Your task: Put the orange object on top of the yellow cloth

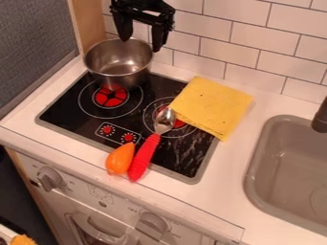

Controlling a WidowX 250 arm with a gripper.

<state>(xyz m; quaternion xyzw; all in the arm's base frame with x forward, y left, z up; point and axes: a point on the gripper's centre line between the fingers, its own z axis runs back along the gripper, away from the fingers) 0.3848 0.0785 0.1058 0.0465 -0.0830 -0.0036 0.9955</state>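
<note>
Up at the top of the frame, left of the middle, the black claw (141,44) hangs down, its upper part cut off by the edge. Its two fingers stand well spread, with the metal pot (116,76) and the wall showing between them, and it grips nothing. One fingertip overlaps the pot's rim from where I look; I can't tell whether they touch.

The orange object (120,159) lies low, left of centre, across the front border of the black cooktop (69,106), right beside the red handle of the spoon (164,120). Whether those two touch is hard to make out. The yellow cloth (211,105) lies right of centre, partly on the cooktop and partly on the white bench (223,177), hiding some of a burner. The spoon's bowl is close by the cloth's left corner.

On the right, the frame cuts off the grey sink (250,162) and the dark faucet (321,117). At the lower left corner, an orange-yellow thing (22,240) is mostly cut away, so I can't say what it is.
</note>
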